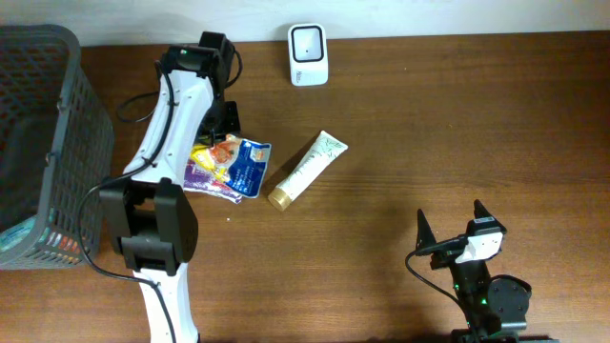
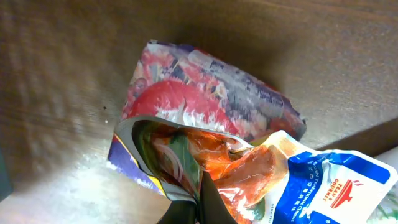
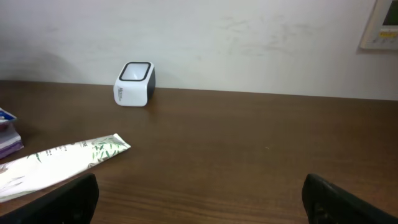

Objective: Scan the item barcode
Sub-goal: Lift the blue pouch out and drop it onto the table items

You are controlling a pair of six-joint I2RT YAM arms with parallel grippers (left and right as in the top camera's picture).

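While the left tool (image 2: 200, 199) is clamped tight on the edge of the orange-and-blue snack pouch (image 2: 249, 168), which overlaps a purple packet (image 2: 205, 93) at the left of the bench (image 1: 429, 124), the right tool (image 1: 451, 221) rests spread wide and empty, well apart from the white barcode scanner (image 1: 308, 54).

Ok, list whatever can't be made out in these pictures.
- Barcode: none shows on the blue-and-orange pouch or the red pouch beneath it; overhead, the print is too small.
- Left gripper: cut off by the left wrist view's bottom edge; overhead, its own arm covers it.
- Tube: cap end cut off by the right wrist view's left edge.
- Basket: contents cut off by the overhead view's left edge.
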